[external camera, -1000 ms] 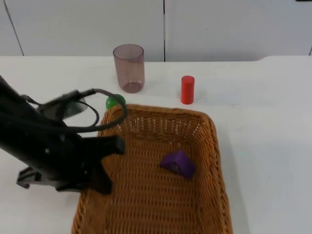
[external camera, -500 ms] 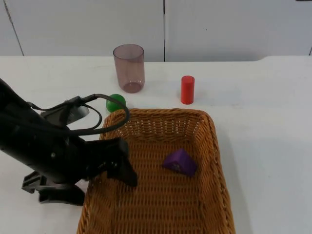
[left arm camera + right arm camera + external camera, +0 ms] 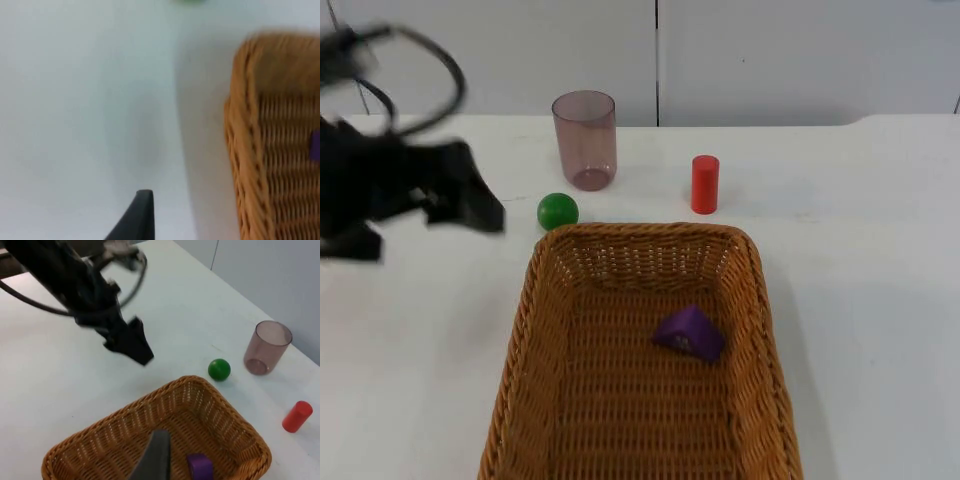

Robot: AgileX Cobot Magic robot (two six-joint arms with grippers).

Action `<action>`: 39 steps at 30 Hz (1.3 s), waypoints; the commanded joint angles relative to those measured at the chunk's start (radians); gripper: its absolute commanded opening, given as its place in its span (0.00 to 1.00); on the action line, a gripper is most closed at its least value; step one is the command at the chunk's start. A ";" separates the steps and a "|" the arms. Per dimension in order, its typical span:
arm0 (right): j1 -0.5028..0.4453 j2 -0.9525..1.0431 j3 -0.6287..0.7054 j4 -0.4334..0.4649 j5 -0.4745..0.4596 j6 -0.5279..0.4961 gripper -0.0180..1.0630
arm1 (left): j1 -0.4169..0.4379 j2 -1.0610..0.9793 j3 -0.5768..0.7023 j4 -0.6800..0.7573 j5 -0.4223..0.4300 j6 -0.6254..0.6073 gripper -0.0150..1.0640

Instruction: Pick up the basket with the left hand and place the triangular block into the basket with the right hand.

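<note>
Left hand hangs over the desk's left edge, off the basket; it is open. Purple triangular block lies inside. Your right hand waits; withdraw the left hand, leaving the basket where it is

Wicker basket sits on the white counter, with the purple triangular block lying inside it, right of centre. Green ball lies just beyond the basket's far left corner. Translucent cup stands upright behind the ball; red cylinder upright to its right. Left claw hangs above the counter, left of the ball, apart from the basket.
</note>
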 commanded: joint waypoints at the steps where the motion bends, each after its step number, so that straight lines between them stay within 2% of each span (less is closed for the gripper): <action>1: 0.006 -0.013 0.003 -0.005 -0.031 0.002 0.76 | 0.004 -0.103 -0.003 0.109 0.014 -0.085 0.99; 9: 0.006 -0.013 0.003 -0.005 -0.046 0.005 0.76 | 0.004 -0.433 -0.003 0.184 0.075 -0.113 0.99; 13: 0.006 -0.013 0.003 -0.005 -0.046 0.007 0.76 | 0.004 -0.562 -0.003 0.274 0.116 -0.170 0.99; 17: 0.006 -0.013 0.003 -0.003 -0.046 0.009 0.76 | 0.004 -0.687 -0.003 0.504 0.207 -0.350 0.99; 18: 0.006 -0.013 0.003 -0.003 -0.046 0.009 0.76 | 0.004 -0.687 -0.003 0.504 0.207 -0.350 0.99; 23: 0.006 -0.013 0.003 0.001 -0.046 0.025 0.76 | 0.004 -0.802 -0.003 0.696 0.326 -0.511 0.99; 30: 0.006 -0.084 0.003 0.002 -0.046 0.027 0.76 | 0.004 -0.934 -0.003 0.823 0.421 -0.652 0.99; 39: 0.006 -0.212 0.026 -0.002 0.003 0.027 0.76 | 0.004 -1.077 -0.003 0.872 0.493 -0.725 0.99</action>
